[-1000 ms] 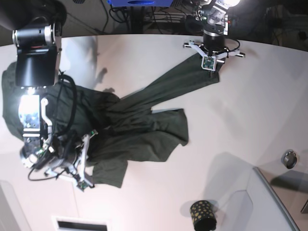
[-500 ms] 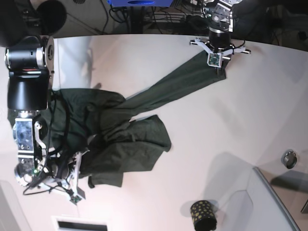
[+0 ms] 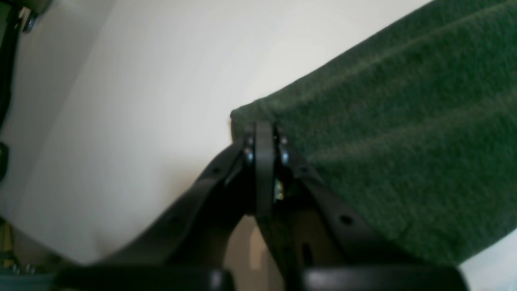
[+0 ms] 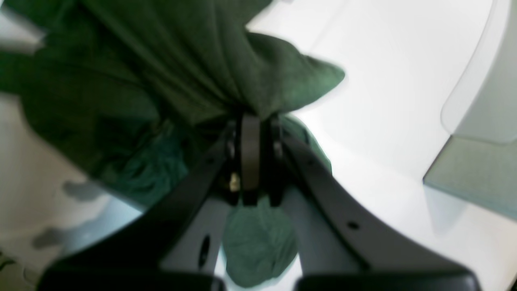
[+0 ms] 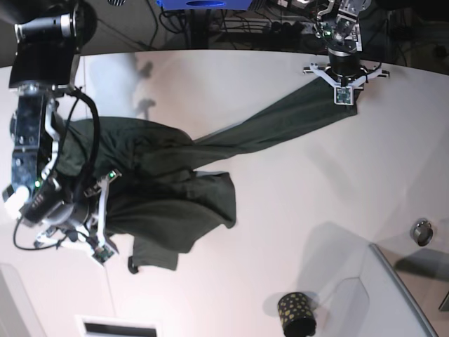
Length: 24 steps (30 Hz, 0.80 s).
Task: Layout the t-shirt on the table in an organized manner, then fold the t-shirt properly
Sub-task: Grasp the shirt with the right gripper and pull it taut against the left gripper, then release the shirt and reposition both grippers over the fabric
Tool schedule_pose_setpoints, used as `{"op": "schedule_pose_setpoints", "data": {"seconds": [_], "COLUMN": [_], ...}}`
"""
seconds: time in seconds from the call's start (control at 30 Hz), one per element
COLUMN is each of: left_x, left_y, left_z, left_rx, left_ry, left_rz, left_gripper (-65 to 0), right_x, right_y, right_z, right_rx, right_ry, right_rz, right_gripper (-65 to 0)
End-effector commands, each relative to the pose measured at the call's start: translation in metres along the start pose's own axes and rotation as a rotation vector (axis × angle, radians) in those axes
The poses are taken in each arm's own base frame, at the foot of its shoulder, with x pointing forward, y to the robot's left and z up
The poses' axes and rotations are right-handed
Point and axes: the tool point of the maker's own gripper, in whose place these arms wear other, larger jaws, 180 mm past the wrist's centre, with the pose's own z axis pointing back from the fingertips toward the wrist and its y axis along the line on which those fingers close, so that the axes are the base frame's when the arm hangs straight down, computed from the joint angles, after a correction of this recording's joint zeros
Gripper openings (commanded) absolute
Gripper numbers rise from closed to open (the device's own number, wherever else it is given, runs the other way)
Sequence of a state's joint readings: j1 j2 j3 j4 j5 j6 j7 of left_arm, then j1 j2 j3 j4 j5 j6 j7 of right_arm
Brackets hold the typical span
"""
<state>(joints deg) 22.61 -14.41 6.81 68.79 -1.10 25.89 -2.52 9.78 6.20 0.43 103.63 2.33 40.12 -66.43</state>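
A robotics lab: white table (image 5: 245,84), cables (image 5: 231,24) behind, two mounted arms

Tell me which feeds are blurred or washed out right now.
Right wrist view: dark green jersey t-shirt smeared by blur, smooth white tabletop blown out. Left wrist view: soft focus, gripper dark. Base view: sharp, though arm shadows fall across the tabletop.
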Motion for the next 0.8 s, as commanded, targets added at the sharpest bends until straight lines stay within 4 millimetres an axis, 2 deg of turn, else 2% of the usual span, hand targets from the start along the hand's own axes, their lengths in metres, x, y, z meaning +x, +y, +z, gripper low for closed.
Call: {"op": "schedule_pose_setpoints", "data": {"seconds": [0.0, 0.1, 0.27, 0.43, 0.6, 0.77], "left_x": [-0.001, 0.010, 0.038, 0.060, 0.057, 0.061], "left_y": [0.002, 0.002, 0.003, 0.009, 0.022, 0.043], "left_z": [-0.003, -0.011, -0.025, -0.042, -0.064, -0.080], "left_rx": [0.001, 0.007, 0.019, 0.040, 0.080, 0.117], "left_ry": [0.025, 0.006, -0.048, -0.081, -0.049, -0.045], "left_rz": [0.013, 0.024, 0.043, 0.053, 0.038, 0.011], "left_gripper": [-65.0, -65.0, -65.0, -65.0, -65.0, -65.0], "right_x": [0.013, -0.011, -0.058, -0.087, -0.088, -0.061], "right_y": [-0.008, 0.009, 0.045, 0.085, 0.115, 0.161], "right_z": [0.015, 0.031, 0.028, 0.026, 0.021, 0.005], "right_rx": [-0.047, -0.051, 0.028, 0.120, 0.195, 0.323], "right_ry": [-0.052, -0.005, 0.083, 0.128, 0.135, 0.107], "right_rz": [0.012, 0.023, 0.002, -0.015, -0.041, 0.092], "right_gripper": [-64.7, -64.7, -64.8, -64.8, -64.8, -64.8]}}
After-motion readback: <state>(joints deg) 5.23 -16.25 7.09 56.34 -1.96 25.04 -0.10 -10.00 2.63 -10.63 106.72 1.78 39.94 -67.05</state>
